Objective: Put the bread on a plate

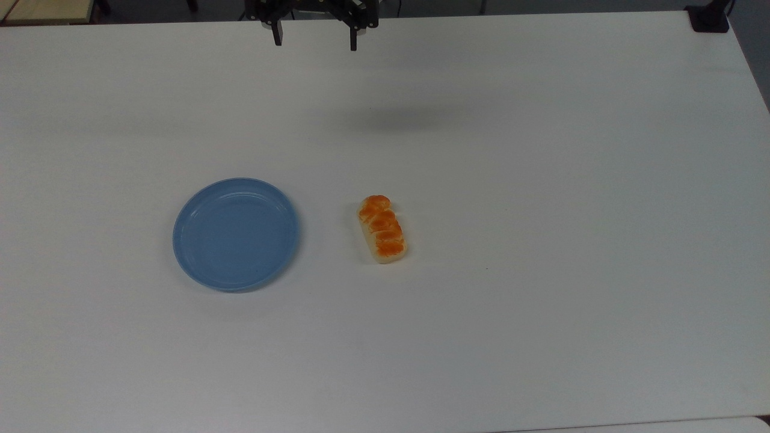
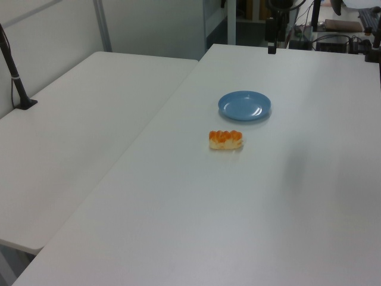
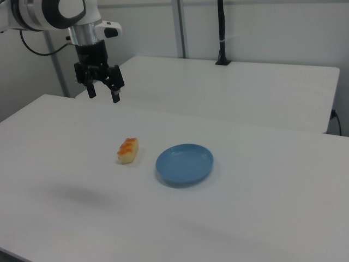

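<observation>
Bread [image 1: 382, 229] lies flat on the white desk [image 1: 541, 180] a little below the centre of the top view, glazed orange-brown top upward, its long axis running nearly up and down the frame. The light-blue plate [image 1: 235, 234] sits just to the top view's left of it, near but not touching, with nothing on it. The gripper [image 1: 314, 36] hangs at the upper middle edge of the top view, its two fingers spread wide apart and holding nothing; in the right view it [image 3: 102, 91] sits high at the upper left, well above the desk. The loaf looks light and probably soft or squashy, with a lumpy top that may be slick. The pale long sides seem the best hold, taken across the narrow width near the middle with gentle pressure.
</observation>
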`<state>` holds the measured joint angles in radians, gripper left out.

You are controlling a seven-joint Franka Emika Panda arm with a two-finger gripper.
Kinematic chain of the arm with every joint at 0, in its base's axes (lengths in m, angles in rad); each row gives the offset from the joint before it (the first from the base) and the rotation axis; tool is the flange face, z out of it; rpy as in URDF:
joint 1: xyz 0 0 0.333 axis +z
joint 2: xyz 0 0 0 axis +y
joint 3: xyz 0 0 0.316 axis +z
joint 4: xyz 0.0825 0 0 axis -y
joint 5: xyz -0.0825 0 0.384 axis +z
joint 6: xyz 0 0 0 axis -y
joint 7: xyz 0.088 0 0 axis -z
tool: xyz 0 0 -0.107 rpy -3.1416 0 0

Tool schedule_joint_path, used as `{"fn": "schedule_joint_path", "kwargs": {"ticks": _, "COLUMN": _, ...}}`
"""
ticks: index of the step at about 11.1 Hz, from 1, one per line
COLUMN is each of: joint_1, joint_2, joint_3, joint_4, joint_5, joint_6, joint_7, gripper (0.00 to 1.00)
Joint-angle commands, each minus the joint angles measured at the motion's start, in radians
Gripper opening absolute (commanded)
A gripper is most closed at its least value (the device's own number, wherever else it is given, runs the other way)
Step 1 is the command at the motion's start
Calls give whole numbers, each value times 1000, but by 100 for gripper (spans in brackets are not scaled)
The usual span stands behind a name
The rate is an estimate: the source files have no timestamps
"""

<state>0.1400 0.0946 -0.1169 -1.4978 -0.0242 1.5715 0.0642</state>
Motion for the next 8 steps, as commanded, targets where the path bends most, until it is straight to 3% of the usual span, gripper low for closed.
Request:
{"fn": "schedule_joint_path", "kwargs": {"ticks": 1, "joint_1": 12, "joint_2": -19, "joint_3": -4, "joint_4": -32, "joint_5": 1, "joint_6": 16, "joint_7": -17, "gripper": 100}}
{"fn": "schedule_joint_path", "kwargs": {"ticks": 8, "joint_1": 16, "joint_2": 48, "joint_3": 3, "joint_4": -59, "joint_5": 0, "joint_6": 165, "joint_7": -96, "gripper": 100}}
